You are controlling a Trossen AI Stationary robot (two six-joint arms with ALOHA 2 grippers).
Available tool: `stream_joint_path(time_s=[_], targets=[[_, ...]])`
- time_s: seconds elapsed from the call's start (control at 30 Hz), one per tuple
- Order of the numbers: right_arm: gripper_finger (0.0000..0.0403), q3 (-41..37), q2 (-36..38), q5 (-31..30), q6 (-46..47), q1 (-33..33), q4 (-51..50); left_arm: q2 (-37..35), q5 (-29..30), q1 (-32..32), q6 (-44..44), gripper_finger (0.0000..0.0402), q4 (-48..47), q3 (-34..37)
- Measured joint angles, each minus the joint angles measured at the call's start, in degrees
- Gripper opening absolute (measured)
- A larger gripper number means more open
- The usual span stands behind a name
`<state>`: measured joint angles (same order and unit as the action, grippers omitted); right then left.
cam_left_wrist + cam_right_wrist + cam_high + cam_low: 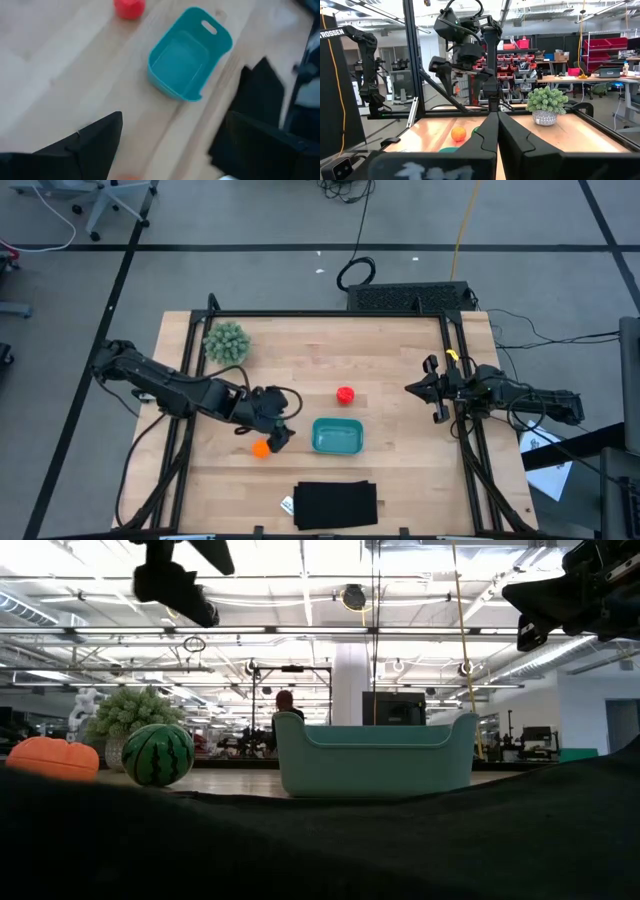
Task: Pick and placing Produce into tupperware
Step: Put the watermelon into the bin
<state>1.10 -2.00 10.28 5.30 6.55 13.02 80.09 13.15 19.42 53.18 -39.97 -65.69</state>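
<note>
Teal and empty, the tub (337, 436) sits on the wooden tabletop (390, 350) a little toward its front edge, with the red ball (345, 394) just behind it, the orange ball (261, 448) off its left end, and the striped green ball (157, 754) seen only from table height beside the orange one. Left gripper (281, 431) hangs above the orange ball, jaws spread wide and holding nothing. Right gripper (426, 389) waits at the right edge, its jaws closed together on nothing.
</note>
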Motion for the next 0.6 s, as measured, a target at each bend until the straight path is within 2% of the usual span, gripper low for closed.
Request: stream_joint_path(time_s=[0.2, 0.37, 0.47, 0.6], targets=[[0.0000, 0.0, 0.0, 0.2, 0.8, 0.0, -0.1, 0.0, 1.5, 1.4, 13.1, 0.0363, -0.1, 0.0], [0.0000, 0.0, 0.0, 0.3, 4.0, 0.0, -0.2, 0.0, -0.5, 0.9, 20.8, 0.0363, -2.4, 0.0], [0.0000, 0.0, 0.0, 0.3, 4.7, 0.0, -0.2, 0.0, -1.3, 0.0, 22.6, 0.0363, -4.4, 0.0], [0.0000, 0.0, 0.0, 0.3, 4.7, 0.0, -0.2, 0.0, 0.3, -0.7, 18.6, 0.0363, -2.2, 0.0]])
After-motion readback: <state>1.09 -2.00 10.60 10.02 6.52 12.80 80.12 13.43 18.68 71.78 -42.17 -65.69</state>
